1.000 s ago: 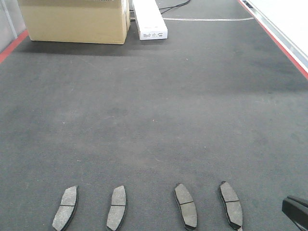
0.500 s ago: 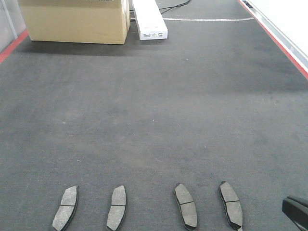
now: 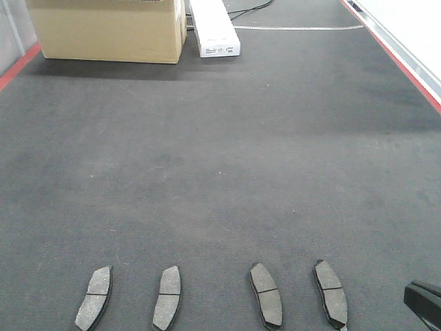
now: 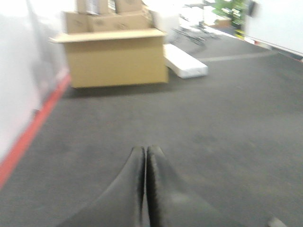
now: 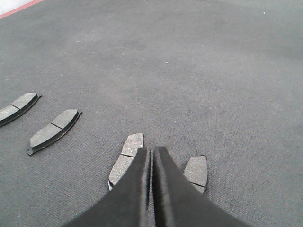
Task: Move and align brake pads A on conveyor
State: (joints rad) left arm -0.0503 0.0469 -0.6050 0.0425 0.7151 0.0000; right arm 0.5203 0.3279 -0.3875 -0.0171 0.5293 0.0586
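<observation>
- Dark grey felt-like conveyor (image 3: 227, 158) fills your front view, with red strips (image 3: 17, 67) along its edges. At the far end a cardboard box (image 3: 107, 31) and a long white box (image 3: 214, 29) stand on it, both cut off by the top edge. Four brake pads (image 3: 167, 298) lie flat in a row at the near edge, each apart from the next; the lowest ends are cropped. A black part of the right arm (image 3: 423, 302) pokes in at the bottom right corner, too little for you to read.
- Your left wrist view is blurred. The left gripper (image 4: 145, 152) has its fingers pressed together with nothing between them, above bare belt. Stacked boxes behind are hard to make out.
- Your right wrist view shows the right gripper (image 5: 151, 150) also clenched on nothing, its fingers hiding part of two pads; whether it touches them you cannot tell. Two more pads lie to the left, one cropped.
</observation>
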